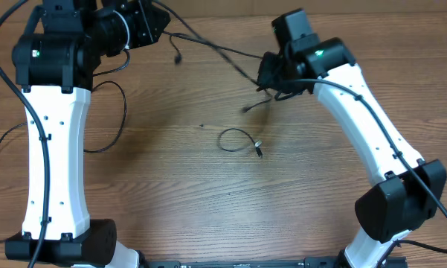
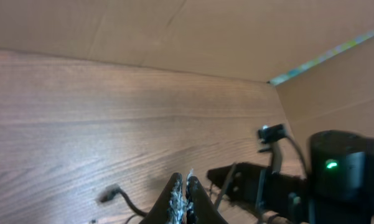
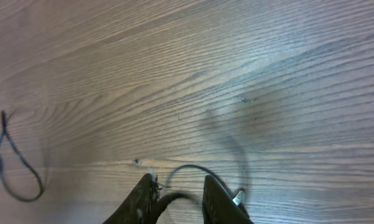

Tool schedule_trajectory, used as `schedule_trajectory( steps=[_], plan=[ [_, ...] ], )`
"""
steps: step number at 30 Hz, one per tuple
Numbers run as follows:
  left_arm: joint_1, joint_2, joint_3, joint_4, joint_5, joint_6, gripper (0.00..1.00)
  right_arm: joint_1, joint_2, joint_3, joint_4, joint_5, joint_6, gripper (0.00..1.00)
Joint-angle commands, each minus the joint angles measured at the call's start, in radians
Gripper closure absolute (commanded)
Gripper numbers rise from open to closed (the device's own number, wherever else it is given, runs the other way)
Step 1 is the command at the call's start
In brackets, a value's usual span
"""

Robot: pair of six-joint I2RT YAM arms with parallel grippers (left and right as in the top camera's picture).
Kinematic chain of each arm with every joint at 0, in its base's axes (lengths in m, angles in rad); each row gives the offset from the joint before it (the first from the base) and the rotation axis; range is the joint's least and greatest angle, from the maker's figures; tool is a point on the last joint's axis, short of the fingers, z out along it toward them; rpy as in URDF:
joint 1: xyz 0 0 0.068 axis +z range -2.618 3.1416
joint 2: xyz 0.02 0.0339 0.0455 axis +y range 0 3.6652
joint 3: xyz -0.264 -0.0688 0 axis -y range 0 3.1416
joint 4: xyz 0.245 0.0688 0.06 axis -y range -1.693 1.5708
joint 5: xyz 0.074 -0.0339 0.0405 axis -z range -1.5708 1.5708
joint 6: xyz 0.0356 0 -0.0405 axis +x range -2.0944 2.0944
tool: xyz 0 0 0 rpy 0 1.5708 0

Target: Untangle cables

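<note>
Between the right gripper's (image 3: pixel 177 185) fingers (image 3: pixel 216 198), which stand apart, a strung cable (image 3: pixel 193 167) passes through the gap; whether the pads already press it cannot be told. From there the cord arcs up ahead of the fingertips and curls back down to a small metal plug (image 3: pixel 237 198) just beside the right-hand finger. From overhead, this same strung cable (image 1: pixel 208 45) runs in the air from the right gripper (image 1: pixel 266 74) across to the left gripper (image 1: pixel 160 28), with one short end dangling just below the left gripper and another hanging beneath the right one. The left gripper (image 2: pixel 182 182) has its fingers pressed together, clamped on the strung cable, and a plug end (image 2: pixel 109 195) lies low and to the left of its fingertips in the wrist view. A plug end of the strung cable (image 1: pixel 222 140) lies in a small loop on the wooden table (image 1: pixel 171 186), below and to the left of the right gripper and well apart from the left one, touched by neither.
</note>
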Motion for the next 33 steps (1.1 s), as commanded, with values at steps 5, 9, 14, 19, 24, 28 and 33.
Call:
schedule_trajectory(
  steps=[5,9,14,19,24,28,33],
  plan=[
    [0.213,-0.175,0.039,0.035,-0.057,0.008,0.96,-0.238,0.08,-0.072,-0.081,0.102,-0.133,0.83],
    [0.253,-0.194,0.039,0.033,-0.057,0.028,0.96,-0.287,0.08,-0.074,-0.116,0.023,-0.203,0.85],
    [0.255,-0.193,0.039,0.011,-0.029,0.028,0.96,-0.303,0.079,-0.069,-0.116,-0.31,-0.447,0.85],
    [0.217,-0.188,0.039,-0.034,-0.023,0.029,0.96,-0.296,0.06,-0.04,-0.108,-0.475,-0.475,0.86],
    [0.172,-0.188,0.039,-0.029,-0.022,0.06,0.95,-0.278,0.01,0.001,-0.102,-0.537,-0.476,0.78],
    [0.163,-0.188,0.039,0.008,0.032,0.107,0.72,-0.264,-0.03,0.035,-0.113,-0.57,-0.507,0.53],
    [0.152,-0.183,0.038,-0.024,0.182,0.267,0.85,-0.264,-0.085,0.094,-0.121,-0.647,-0.524,0.42]
  ],
)
